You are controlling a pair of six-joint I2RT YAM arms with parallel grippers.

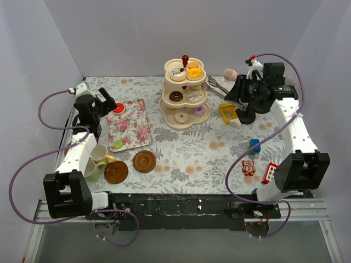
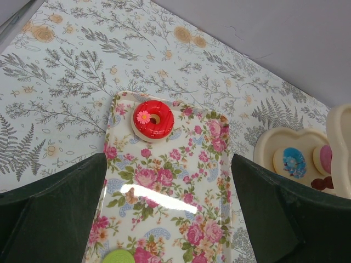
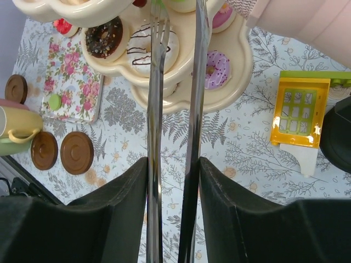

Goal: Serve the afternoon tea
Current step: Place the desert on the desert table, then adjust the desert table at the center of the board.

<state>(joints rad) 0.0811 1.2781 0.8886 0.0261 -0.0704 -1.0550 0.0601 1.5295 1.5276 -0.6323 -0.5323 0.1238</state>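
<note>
Floral tray (image 1: 131,125) L on fern-print tablecloth (image 1: 186,150). Metal tongs (image 3: 155,137) nr yellow window block (image 1: 227,112). R side: blue block (image 1: 254,146), red robot toy (image 1: 248,167).

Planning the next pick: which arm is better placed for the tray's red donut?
Left. The left gripper, open, hangs over the tray by the red donut; the right gripper holds tongs at the stand.

Table (image 1: 186,149): fern-print top, busy out here.
Left side: floral tray (image 1: 131,127), two brown saucers (image 1: 144,161), cups (image 1: 98,153) beside them.
Back centre: tiered stand (image 1: 186,125).
Right: toy blocks (image 1: 248,167), scattered.
</note>
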